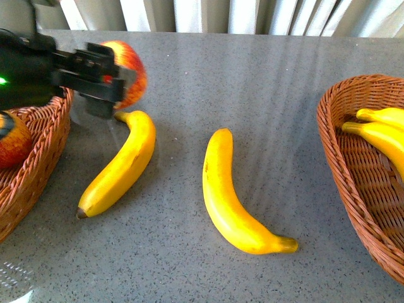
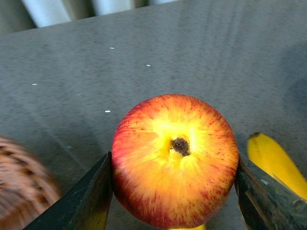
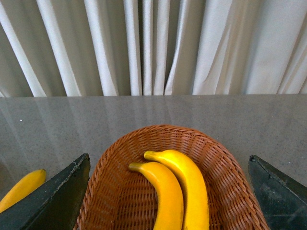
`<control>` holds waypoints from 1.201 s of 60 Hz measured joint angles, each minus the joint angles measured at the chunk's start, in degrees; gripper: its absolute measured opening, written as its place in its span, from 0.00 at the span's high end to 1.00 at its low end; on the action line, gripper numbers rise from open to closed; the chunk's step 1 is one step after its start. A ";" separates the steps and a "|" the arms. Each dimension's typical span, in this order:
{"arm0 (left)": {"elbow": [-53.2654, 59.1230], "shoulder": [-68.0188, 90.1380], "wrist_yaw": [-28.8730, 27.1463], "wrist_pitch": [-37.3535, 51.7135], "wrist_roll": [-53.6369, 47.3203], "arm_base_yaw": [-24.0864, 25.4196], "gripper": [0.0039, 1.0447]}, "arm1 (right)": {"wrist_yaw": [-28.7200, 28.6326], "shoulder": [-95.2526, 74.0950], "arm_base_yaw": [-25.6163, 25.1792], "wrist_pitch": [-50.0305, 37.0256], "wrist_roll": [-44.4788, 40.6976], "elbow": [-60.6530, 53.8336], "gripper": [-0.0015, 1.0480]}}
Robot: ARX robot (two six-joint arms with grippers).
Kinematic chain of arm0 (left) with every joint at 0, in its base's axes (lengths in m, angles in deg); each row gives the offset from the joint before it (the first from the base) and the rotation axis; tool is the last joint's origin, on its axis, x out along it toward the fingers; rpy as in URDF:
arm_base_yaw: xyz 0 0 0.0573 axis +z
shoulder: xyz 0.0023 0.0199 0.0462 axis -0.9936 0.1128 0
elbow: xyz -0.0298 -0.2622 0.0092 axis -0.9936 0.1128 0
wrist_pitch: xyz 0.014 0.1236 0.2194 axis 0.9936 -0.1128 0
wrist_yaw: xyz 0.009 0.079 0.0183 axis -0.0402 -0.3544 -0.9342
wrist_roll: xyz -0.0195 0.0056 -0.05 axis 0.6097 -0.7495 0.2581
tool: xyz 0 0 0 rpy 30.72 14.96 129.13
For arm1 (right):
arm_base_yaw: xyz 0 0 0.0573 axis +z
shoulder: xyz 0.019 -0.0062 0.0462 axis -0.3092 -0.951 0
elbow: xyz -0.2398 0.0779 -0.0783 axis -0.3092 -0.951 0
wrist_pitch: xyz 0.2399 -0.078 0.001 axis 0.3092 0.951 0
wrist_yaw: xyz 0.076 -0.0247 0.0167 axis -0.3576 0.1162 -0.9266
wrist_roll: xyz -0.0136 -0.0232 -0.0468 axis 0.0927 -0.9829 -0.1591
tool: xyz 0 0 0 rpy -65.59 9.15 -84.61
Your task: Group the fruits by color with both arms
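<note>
Near centre table (image 1: 252,76): middle banana (image 1: 230,196) and left banana (image 1: 120,167) lie loose; likely smooth, firm, best gripped mid-length.
Right basket (image 1: 328,126): two bananas (image 1: 382,136); right gripper (image 3: 168,165) above, jaws spread, empty.
Far left: left gripper (image 2: 172,165) squeezes round, probably slippery apple (image 2: 175,158) beside left basket (image 1: 53,136).

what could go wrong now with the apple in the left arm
1. The left end effector grips the apple only at its two sides. It is round and glossy, so it might slip and roll across the table.
2. Released over the left basket, it may strike the second apple already inside and bounce out.
3. The nearer banana lies close beside that basket, and a low swing could nudge it.
</note>
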 joint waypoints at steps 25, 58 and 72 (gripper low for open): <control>1.79 0.55 0.48 0.79 0.68 13.51 0.07 | 0.02 0.00 0.00 0.00 0.00 0.00 0.09; 14.69 -4.92 -0.20 23.23 6.01 17.00 0.19 | 0.02 0.00 0.00 0.02 -0.02 0.00 0.09; 24.46 -13.05 -7.91 34.93 5.42 14.93 0.62 | 0.02 0.00 0.00 0.02 0.00 0.00 0.09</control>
